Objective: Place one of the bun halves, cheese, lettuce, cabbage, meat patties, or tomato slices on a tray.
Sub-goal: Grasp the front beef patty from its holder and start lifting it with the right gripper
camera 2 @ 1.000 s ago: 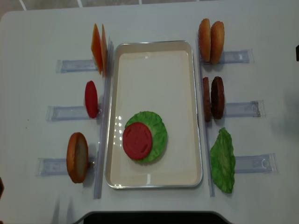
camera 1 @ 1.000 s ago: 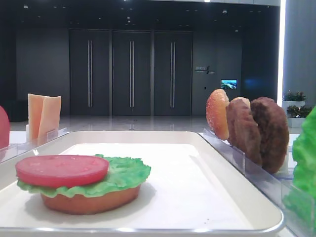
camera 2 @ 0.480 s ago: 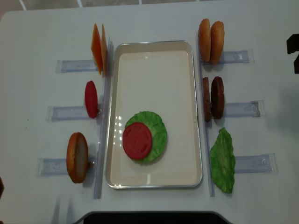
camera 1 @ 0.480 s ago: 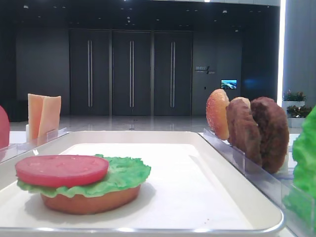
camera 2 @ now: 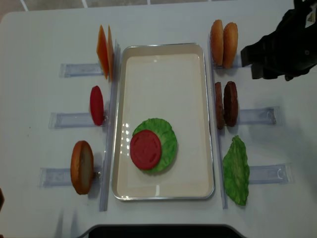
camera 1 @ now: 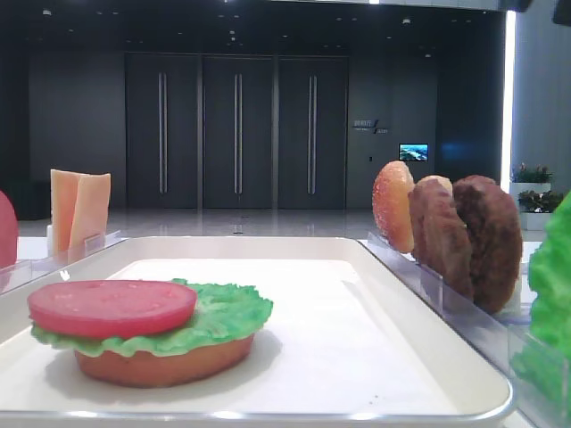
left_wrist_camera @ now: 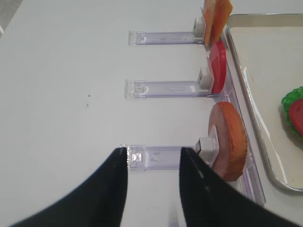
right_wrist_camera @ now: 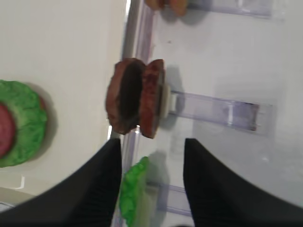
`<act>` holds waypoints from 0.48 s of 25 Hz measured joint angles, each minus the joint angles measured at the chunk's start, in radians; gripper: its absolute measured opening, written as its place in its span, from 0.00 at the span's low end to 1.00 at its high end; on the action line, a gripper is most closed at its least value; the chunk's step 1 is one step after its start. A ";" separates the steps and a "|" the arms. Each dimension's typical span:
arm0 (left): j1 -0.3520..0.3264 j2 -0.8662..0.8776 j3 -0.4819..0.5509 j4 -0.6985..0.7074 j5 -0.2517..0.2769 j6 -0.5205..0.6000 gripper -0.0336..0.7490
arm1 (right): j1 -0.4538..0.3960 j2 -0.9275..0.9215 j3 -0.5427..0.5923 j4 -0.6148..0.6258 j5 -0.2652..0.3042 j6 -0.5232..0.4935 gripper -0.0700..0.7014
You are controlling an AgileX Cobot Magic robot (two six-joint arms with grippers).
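Observation:
On the white tray (camera 2: pixel 163 74) lies a stack of flat bun base (camera 1: pixel 169 361), lettuce (camera 2: pixel 168 136) and a tomato slice (camera 2: pixel 146 148). Right of the tray, two meat patties (camera 2: pixel 219 105) stand on edge in a clear holder, the thicker, darker one (camera 2: pixel 231 103) on the outside. My right gripper (camera 2: pixel 250 59) hovers above and right of them, beside the bun halves (camera 2: pixel 223 37). In the right wrist view it (right_wrist_camera: pixel 151 142) is open and empty, with the patties (right_wrist_camera: pixel 137 99) just ahead. My left gripper (left_wrist_camera: pixel 153 151) is open at the left edge of the table.
Left of the tray stand cheese slices (camera 2: pixel 104 51), a tomato slice (camera 2: pixel 96 105) and a bun half (camera 2: pixel 81 167), each in a clear holder. A second lettuce leaf (camera 2: pixel 237 170) stands at the right front. Holder rails run along both long sides of the tray.
My right arm has come in from the right edge of the overhead view to a spot over the table near the buns and patties. The food has not moved.

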 joint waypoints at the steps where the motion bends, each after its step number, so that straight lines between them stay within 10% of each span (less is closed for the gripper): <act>1: 0.000 0.000 0.000 0.000 0.000 0.000 0.40 | 0.029 0.000 0.000 -0.005 -0.014 0.027 0.48; 12: 0.000 0.000 0.000 0.000 0.000 0.000 0.40 | 0.122 0.114 -0.003 -0.054 -0.050 0.157 0.48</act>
